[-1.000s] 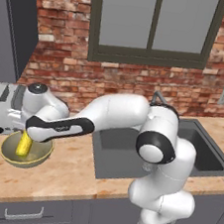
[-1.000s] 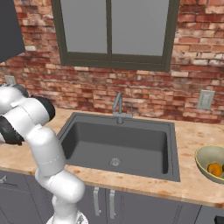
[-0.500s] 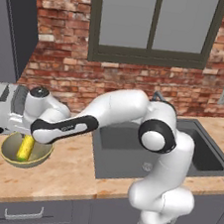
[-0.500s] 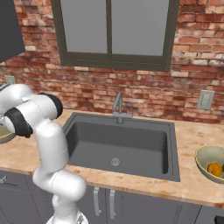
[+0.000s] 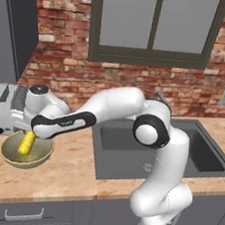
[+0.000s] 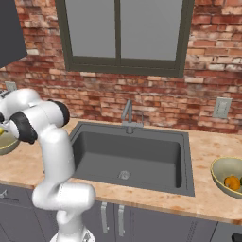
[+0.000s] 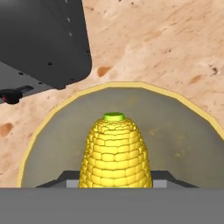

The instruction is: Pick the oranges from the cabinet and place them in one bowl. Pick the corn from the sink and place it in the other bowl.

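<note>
From the left base view, the arm reaches far out over the left end of the worktop (image 5: 71, 172), and the gripper (image 5: 31, 136) hangs just above the bowl (image 5: 26, 151) that sits near the front edge, beside a toaster (image 5: 4, 108). The corn (image 5: 26, 143) stands nearly upright inside that bowl, its lower end down in the hollow. The sink (image 5: 128, 157) lies well apart to the right.

From the right base view, the sink (image 6: 127, 158) is bare of the cob, and the second bowl (image 6: 228, 175) at the right end of the worktop (image 6: 203, 142) holds an orange (image 6: 231, 182). So the fruit step looks done and the cob is the last item.

In the hand view the corn (image 7: 115, 153) rises between the fingers, which are clenched on it, with the bowl rim (image 7: 57, 109) curving around it and the toaster (image 7: 43, 43) at the upper left.

To finish well, I would lower the cob until it rests on the bowl floor, then let go and lift straight up, keeping clear of the toaster and not dragging the rim.
</note>
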Controlling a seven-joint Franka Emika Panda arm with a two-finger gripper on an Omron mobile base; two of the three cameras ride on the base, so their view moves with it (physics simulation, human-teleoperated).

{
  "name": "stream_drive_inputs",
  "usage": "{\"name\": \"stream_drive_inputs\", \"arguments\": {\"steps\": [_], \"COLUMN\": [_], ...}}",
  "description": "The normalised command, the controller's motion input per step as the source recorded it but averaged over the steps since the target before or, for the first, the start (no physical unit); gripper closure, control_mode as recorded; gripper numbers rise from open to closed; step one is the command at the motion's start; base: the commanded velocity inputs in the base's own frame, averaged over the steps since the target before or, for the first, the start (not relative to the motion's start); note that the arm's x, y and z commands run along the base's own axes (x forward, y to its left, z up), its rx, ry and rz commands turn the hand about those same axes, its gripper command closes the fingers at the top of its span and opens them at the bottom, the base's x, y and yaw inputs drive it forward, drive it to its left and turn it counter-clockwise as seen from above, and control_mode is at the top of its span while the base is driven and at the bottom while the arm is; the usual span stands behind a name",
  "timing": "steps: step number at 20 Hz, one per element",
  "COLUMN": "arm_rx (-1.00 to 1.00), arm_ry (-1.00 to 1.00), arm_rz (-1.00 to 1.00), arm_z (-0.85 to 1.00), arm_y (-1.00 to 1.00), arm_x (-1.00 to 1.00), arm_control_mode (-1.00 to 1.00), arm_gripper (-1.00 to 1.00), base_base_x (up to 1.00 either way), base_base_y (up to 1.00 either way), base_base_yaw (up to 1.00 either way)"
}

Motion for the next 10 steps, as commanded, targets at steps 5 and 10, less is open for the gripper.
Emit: {"name": "stream_drive_inputs", "arguments": {"steps": [5, 10], "arm_rx": [0.0, 0.0], "arm_ry": [0.01, 0.05], "arm_rz": [-0.04, -0.02], "arm_z": [-0.15, -0.24], "arm_y": [0.0, 0.02], "arm_x": [0.24, 0.0], "arm_control_mode": [-1.0, -1.0], "arm_gripper": [1.0, 1.0], "base_base_x": [0.0, 0.0], "base_base_y": [0.0, 0.0], "base_base_yaw": [0.0, 0.0]}}
